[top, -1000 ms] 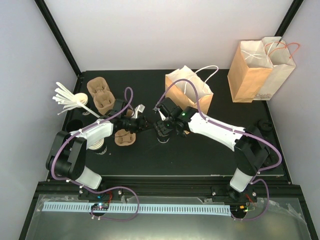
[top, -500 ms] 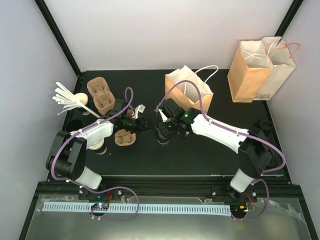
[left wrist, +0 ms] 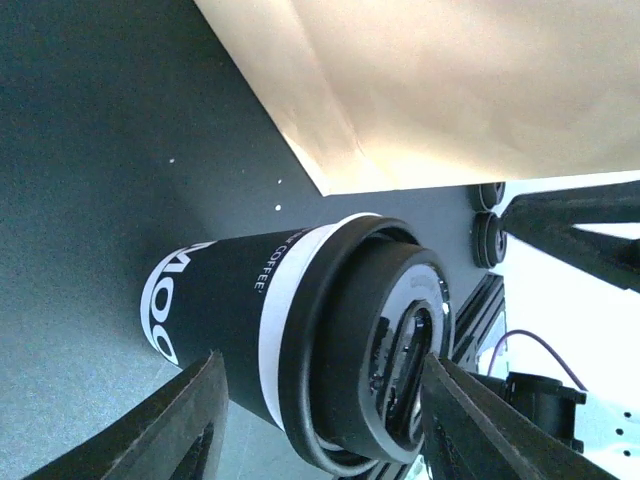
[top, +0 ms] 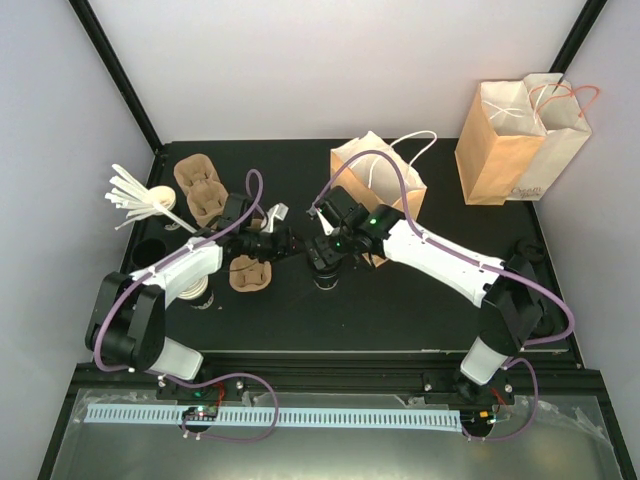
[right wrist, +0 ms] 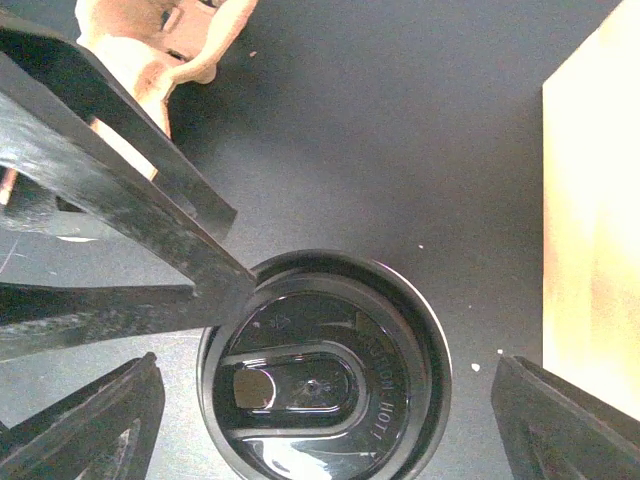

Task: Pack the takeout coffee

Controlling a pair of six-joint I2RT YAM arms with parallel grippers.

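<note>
The cup (right wrist: 325, 375) stands upright, low in the middle of the right wrist view. It is straight under the right gripper (right wrist: 330, 425), whose fingers are wide apart and hold nothing. The left gripper (left wrist: 322, 362) is half open just beside the cup. I cannot tell if it touches.

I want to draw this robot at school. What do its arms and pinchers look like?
The left arm and right arm have smooth white shells between chunky black joints. A thin purple cable loops along each. A small green light glows on the right arm. The left gripper and right gripper are black, each with two flat, tapering fingers.
</note>
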